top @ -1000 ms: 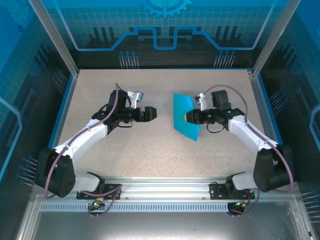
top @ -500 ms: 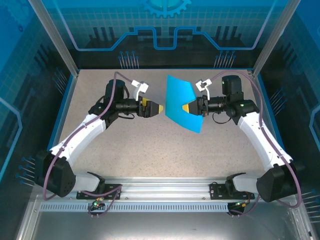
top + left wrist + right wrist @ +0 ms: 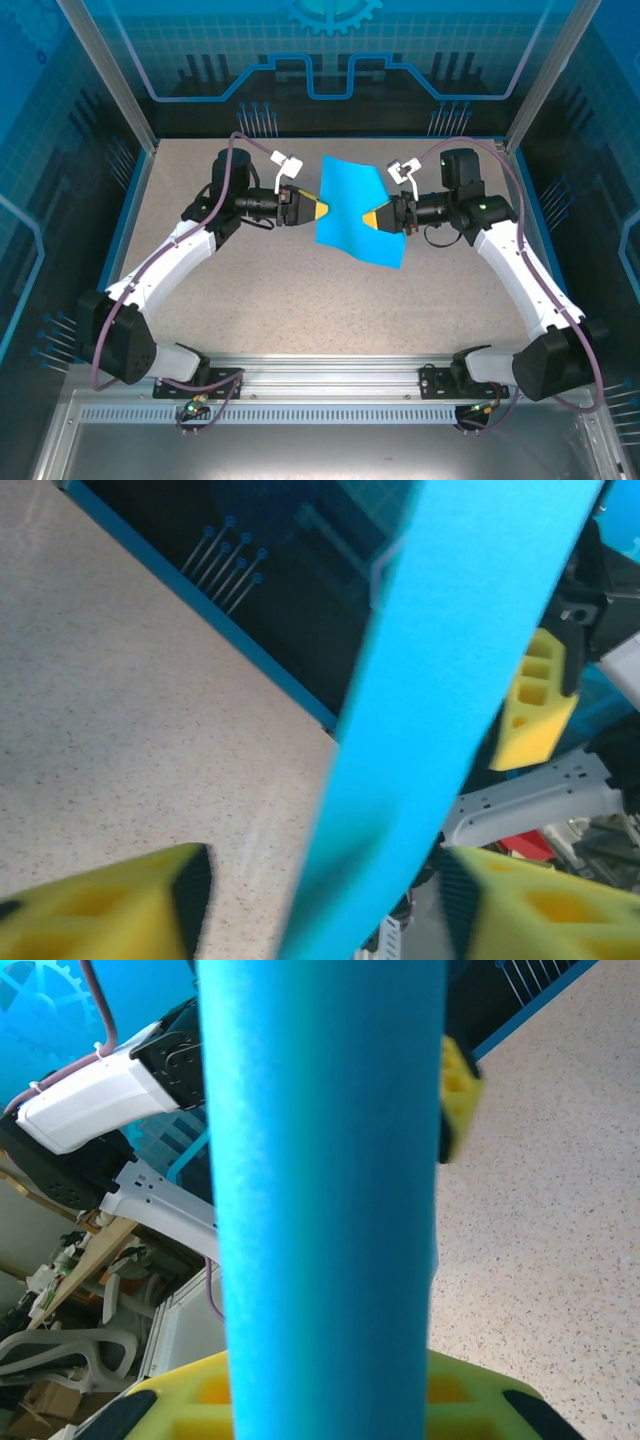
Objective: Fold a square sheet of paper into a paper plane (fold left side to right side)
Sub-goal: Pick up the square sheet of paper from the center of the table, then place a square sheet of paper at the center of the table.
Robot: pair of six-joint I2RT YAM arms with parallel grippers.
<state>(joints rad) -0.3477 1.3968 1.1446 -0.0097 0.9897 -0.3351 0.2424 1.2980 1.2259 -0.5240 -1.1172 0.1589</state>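
Overhead, left to right across a speckled table (image 3: 300, 290). First, reaching in toward the middle, the left gripper (image 3: 316, 210), its yellow jaws apart and set one on each side of the left edge of the square sheet of paper (image 3: 350, 195), with no visible pressure on the paper yet. Likely placed there to pinch that edge, ready for carrying the left side over to the right. In the middle, the sheet itself, lifted clear of the table and bowed slightly, plain bright blue. At right, level with its partner, the right gripper (image 3: 373, 218), closed on the sheet's right portion, evidently to keep the paper aloft and steady for the other arm's grasp. Seen edge-on from both wrists as a tall blue band.
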